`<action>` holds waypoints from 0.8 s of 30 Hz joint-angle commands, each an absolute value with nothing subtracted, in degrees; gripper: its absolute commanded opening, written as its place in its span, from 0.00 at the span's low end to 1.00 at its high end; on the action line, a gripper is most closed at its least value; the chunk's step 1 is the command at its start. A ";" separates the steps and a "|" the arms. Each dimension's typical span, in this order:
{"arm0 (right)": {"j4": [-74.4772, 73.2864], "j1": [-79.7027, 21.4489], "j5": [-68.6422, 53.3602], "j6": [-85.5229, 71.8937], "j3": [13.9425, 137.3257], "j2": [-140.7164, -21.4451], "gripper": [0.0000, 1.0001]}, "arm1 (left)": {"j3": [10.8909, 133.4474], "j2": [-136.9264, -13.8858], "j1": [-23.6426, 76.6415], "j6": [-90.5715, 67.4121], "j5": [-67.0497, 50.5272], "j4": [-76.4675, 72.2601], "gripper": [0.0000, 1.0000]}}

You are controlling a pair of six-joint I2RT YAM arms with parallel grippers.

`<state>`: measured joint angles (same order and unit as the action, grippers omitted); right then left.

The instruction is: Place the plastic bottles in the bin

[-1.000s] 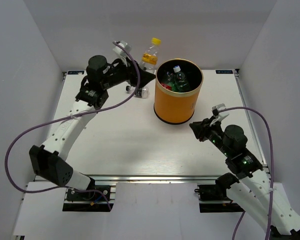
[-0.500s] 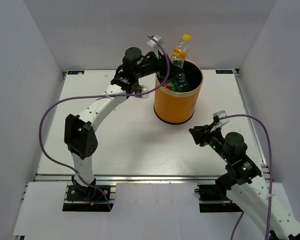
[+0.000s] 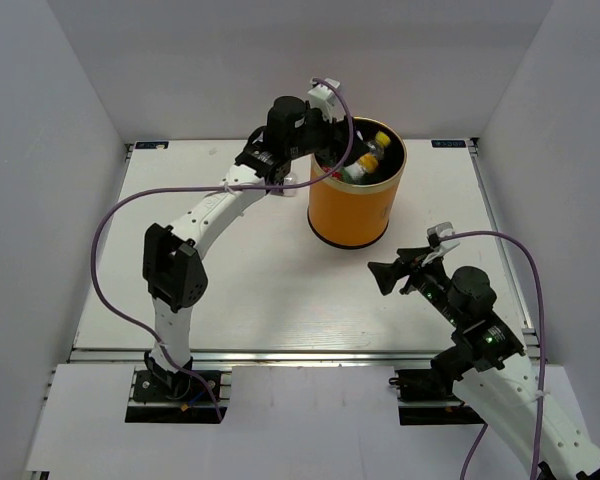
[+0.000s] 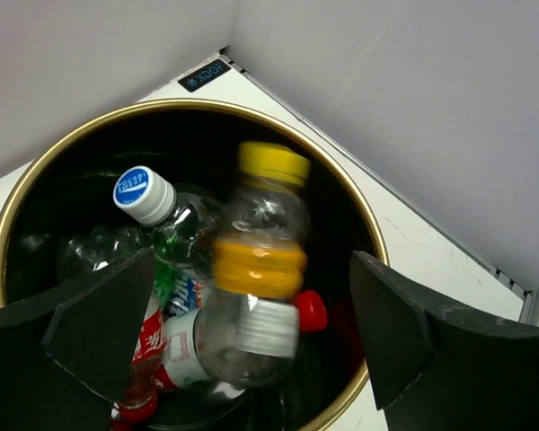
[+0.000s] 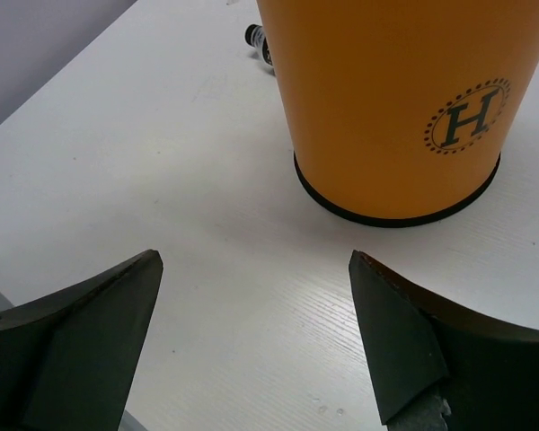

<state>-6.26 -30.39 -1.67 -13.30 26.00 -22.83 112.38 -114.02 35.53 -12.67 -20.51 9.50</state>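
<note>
Orange bin [image 3: 350, 215] stands upright on the white table [image 3: 230, 280], with several plastic bottles [image 4: 175, 346] heaped in its black inside. My left gripper [image 4: 251, 256] hangs over the mouth, jaws spread wide and gripping nothing. Between them the yellow-capped bottle [image 3: 368, 158] shows blurred, inside the rim, so I judge this drop is finishing. My right gripper [image 5: 254, 260] is spread and empty, near the bin's base. One small bottle [image 5: 260, 43] lies beside the bin; next I must reach it.
</note>
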 commanded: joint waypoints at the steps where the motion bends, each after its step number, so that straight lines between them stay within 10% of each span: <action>1: -3.61 -30.32 -2.81 -12.74 26.37 -21.97 0.90 | 114.70 -109.43 35.95 -10.99 -18.63 11.60 0.99; 9: 2.46 -30.50 -13.34 -7.39 29.52 -26.09 0.88 | 100.83 -86.72 34.54 -9.15 -11.09 13.61 0.99; 16: -7.64 -31.81 -18.11 -0.79 53.33 -51.05 0.41 | 85.72 -74.54 32.78 -10.80 16.07 27.66 0.99; 22: -10.44 -32.78 -11.25 -1.32 59.41 -53.09 0.53 | 80.24 -78.12 27.52 -16.78 9.86 27.95 0.99; 24: -11.07 -33.13 -10.73 -2.19 58.64 -51.25 0.78 | 80.94 -82.32 25.06 -20.19 4.85 27.33 0.99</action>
